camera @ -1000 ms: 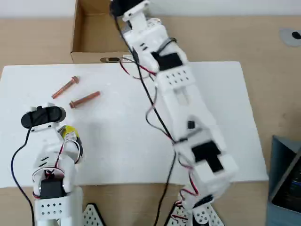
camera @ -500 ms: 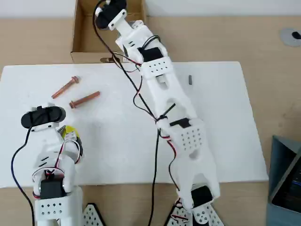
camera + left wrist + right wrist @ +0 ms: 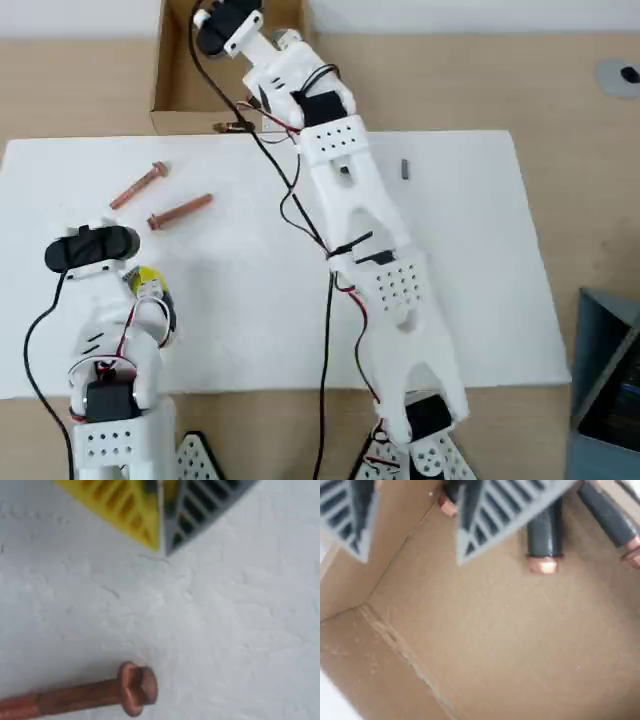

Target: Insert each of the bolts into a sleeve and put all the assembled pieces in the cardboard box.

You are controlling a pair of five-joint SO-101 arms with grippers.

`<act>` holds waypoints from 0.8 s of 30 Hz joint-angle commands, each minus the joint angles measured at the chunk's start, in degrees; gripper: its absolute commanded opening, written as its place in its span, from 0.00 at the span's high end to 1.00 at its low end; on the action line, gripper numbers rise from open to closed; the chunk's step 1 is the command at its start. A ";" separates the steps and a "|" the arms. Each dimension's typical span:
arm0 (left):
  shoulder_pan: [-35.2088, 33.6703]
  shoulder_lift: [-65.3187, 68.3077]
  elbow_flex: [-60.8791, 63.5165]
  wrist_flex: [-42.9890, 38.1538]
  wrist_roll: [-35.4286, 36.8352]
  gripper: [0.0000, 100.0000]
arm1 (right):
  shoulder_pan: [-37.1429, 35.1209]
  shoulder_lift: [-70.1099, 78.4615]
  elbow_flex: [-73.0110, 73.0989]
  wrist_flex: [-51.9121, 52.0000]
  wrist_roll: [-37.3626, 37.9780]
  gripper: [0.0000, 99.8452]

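Bright, even light falls from above; the white sheet (image 3: 250,630) directly under the left gripper (image 3: 161,547) carries only faint, soft-edged shadows.

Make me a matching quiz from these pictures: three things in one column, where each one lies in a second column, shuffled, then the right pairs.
Things
1. two bare copper-coloured bolts
2. lone short dark grey sleeve
3. dark grey sleeved bolts with copper heads

Places
A. on the floor of the brown cardboard box
B. on the white mat, just ahead of the left arm
C. on the white mat, on the other side of the right arm from the bare bolts

Pairs: 1-B, 2-C, 3-A
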 commanded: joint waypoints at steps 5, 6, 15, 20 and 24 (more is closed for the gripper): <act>-0.62 -0.57 0.62 0.18 -0.18 1.00 | 1.27 -0.75 -19.91 21.80 0.26 0.98; -0.62 -0.57 0.62 0.18 -0.18 1.00 | 1.27 -0.75 -22.55 25.41 0.26 0.99; -0.62 -0.57 0.62 0.18 -0.18 1.00 | 2.24 -4.09 -33.27 46.77 0.26 0.99; -0.62 -0.57 0.62 0.18 -0.18 1.00 | 2.51 -6.55 -33.36 53.71 0.26 0.99; -0.62 -0.57 0.62 0.18 -0.18 1.00 | 2.51 -9.80 -33.01 59.69 0.26 0.99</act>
